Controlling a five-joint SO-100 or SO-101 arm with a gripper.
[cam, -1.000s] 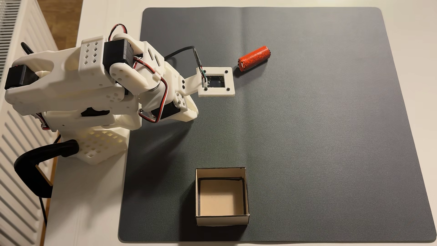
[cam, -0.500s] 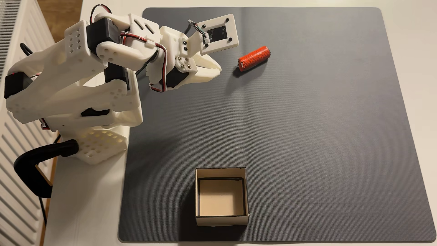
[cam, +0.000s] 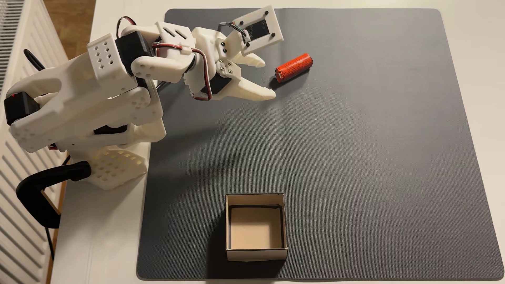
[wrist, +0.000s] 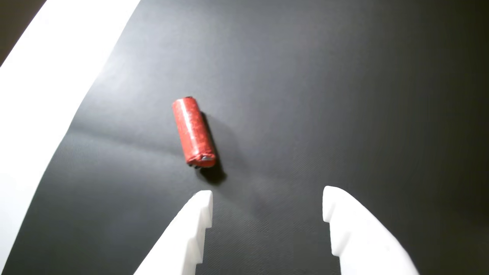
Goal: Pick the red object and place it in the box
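I see 1 red object (cam: 293,67), a battery-like cylinder w/ glossy orange-red wrap, lying on its side on the woven-textured grey mat (cam: 355,153), near my pincer (cam: 269,79) but not touching. Pincer (wrist: 267,204) is part open, white plastic, nothing in it. 1 square tan cardboard box (cam: 256,253), low walls, black-edged base, nothing inside, well apart toward the mat's near edge on the white table (cam: 103,245).

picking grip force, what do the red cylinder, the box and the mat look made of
Red cylinder: probably metal under a glossy printed wrap; it shows a highlight streak and a crimped end. Box: matte tan cardboard, with thin walls and raw edges. Mat: dark grey, finely textured, likely rubber or woven vinyl, creased down the middle. The open claw looks like matte white printed plastic.
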